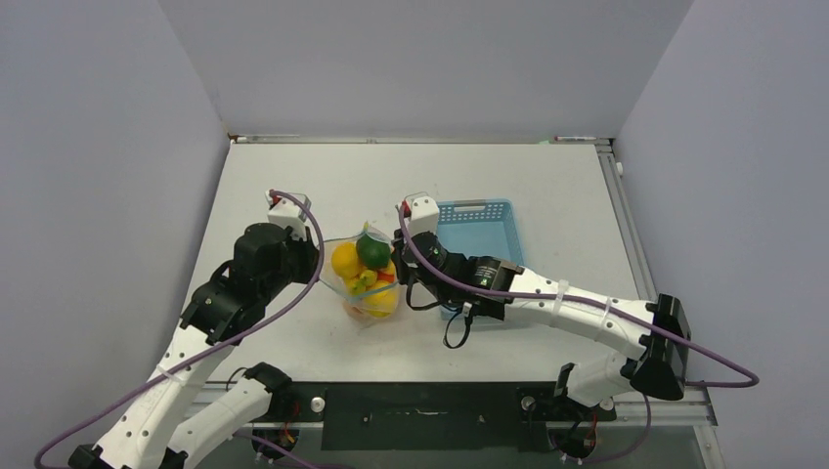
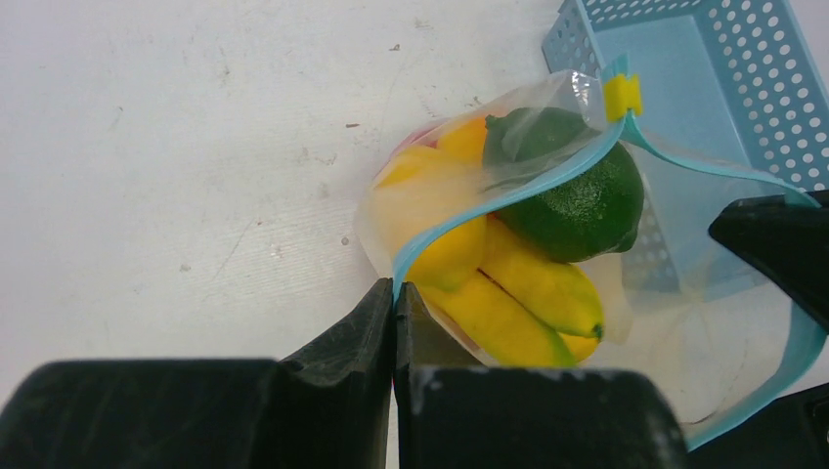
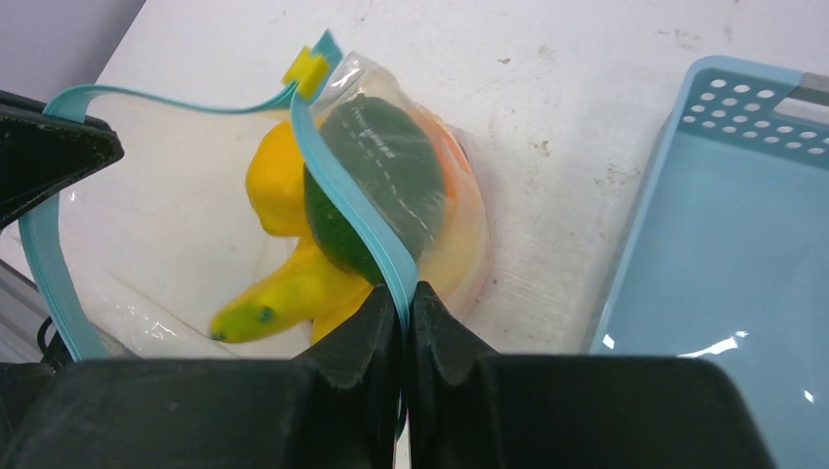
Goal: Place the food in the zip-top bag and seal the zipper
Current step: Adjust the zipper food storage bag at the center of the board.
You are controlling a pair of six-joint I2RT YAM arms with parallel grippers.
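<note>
White table (image 1: 293, 186), wrist views alone show left fingers (image 2: 352, 332), right fingers (image 3: 445, 337) pinching zipper (image 2: 494, 203).

Clear bag (image 2: 684, 322), teal strip (image 2: 508, 198), yellow slider (image 2: 623, 95), dark green lime (image 2: 587, 200), yellow bananas (image 2: 533, 283), light-blue perforated basket (image 2: 772, 88), white scuffed table (image 2: 196, 147)

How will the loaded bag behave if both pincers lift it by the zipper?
Probably floppy: the bag is thin film, its zipper curving between the left pincer and right pincer. Likely bottom-heavy, sagging under the lime and bananas, which may roll inside.
</note>
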